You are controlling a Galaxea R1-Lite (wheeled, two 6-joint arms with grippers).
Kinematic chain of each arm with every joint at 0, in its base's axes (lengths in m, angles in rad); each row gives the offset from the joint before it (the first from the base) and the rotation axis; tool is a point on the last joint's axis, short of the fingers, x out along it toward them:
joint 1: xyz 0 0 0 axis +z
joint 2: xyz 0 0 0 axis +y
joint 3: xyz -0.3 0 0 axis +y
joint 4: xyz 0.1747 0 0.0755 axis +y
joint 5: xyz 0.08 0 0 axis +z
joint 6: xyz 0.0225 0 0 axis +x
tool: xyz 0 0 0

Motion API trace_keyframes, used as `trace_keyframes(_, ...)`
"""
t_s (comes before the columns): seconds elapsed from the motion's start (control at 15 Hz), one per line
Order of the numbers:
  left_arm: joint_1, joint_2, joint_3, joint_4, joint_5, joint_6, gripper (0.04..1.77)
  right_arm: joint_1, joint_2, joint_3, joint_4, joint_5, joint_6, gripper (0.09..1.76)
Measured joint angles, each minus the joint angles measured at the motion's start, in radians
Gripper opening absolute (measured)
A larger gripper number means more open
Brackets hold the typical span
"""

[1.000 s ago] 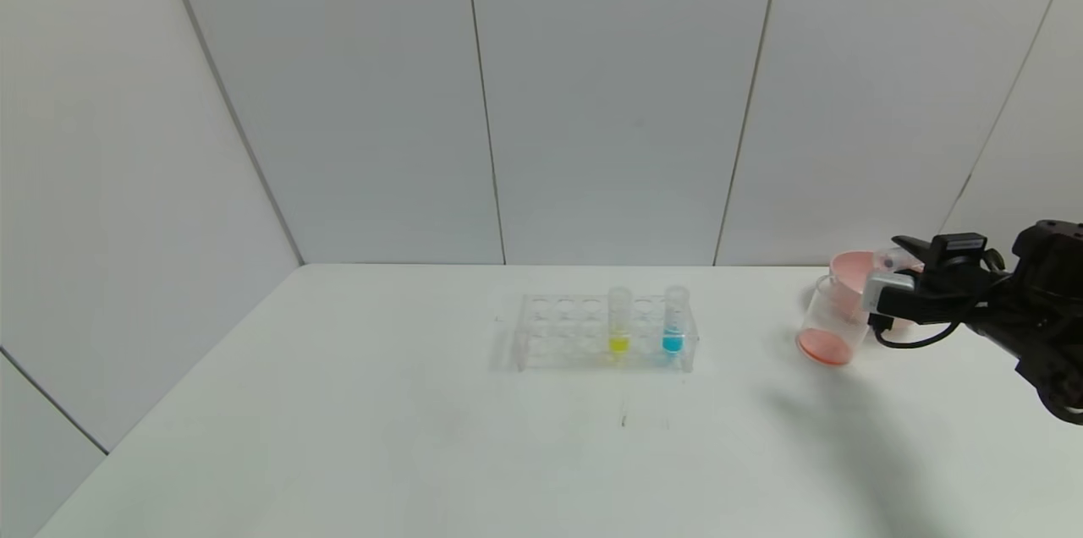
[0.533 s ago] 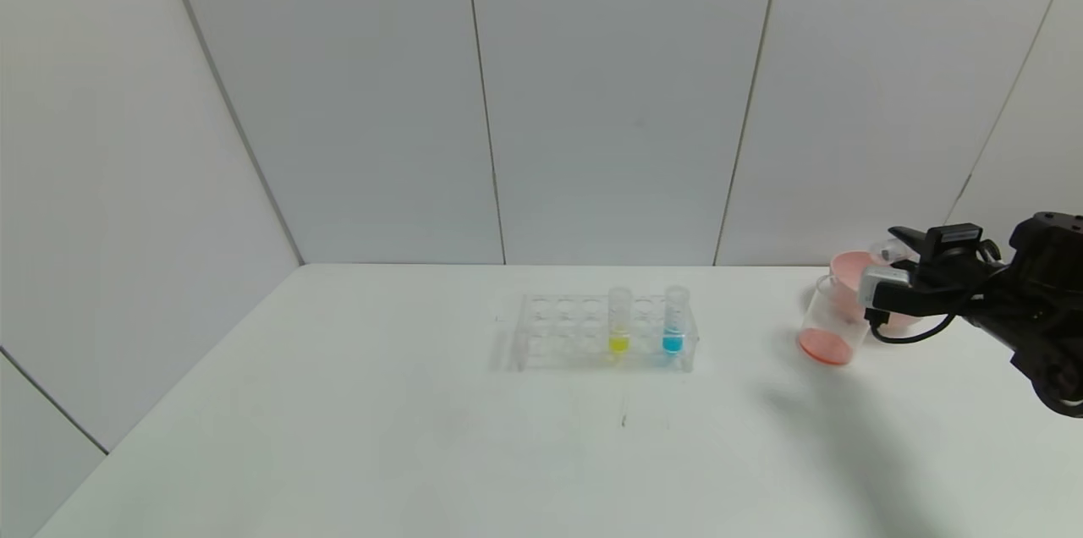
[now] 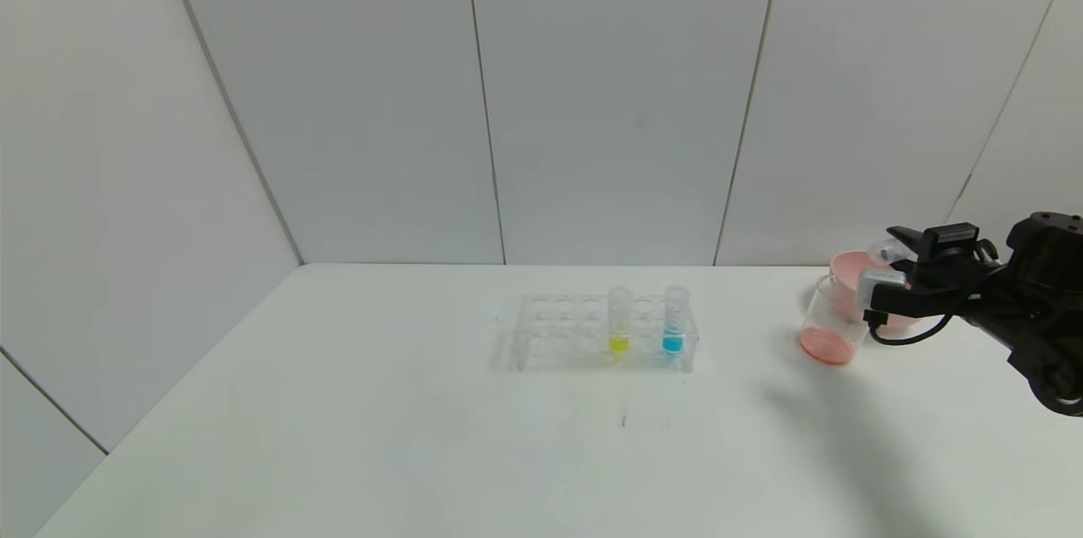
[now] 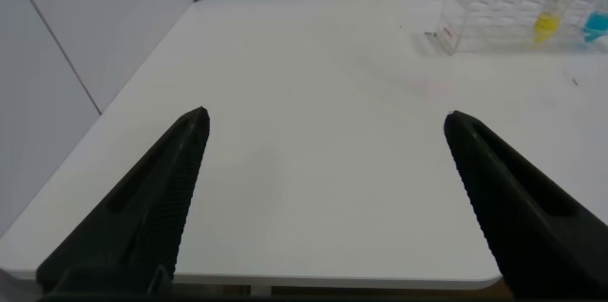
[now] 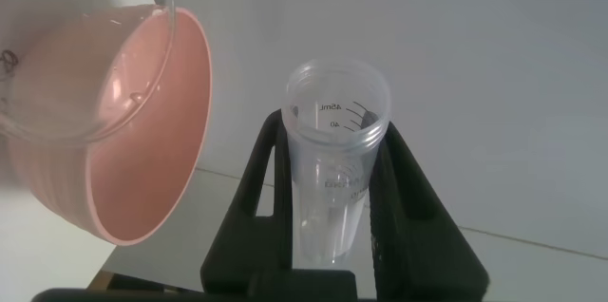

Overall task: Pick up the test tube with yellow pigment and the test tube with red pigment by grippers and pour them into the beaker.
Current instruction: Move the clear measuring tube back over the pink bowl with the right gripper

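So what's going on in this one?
The right pincer is shut on an emptied test tube, held by the beaker at the table's right side, in front of a pink bowl. The beaker already has red liquid at its bottom. The yellow test tube and a blue one stand in the rack. The left pincer hangs open, away from the work.

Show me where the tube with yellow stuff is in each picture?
Head view: yellow tube stands mid-table in the clear rack, beside the blue tube.
Left wrist view: far corner, in the rack.
Right wrist view: not visible.
Shared landmark: the rack.
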Motion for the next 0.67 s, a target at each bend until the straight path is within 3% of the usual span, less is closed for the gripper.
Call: trace_keyframes(0.67,0.0,0.0,0.0,0.0,0.0,0.0,1.76,-0.001,0.006,0.009,-0.038,-0.011,-0.01,0.52)
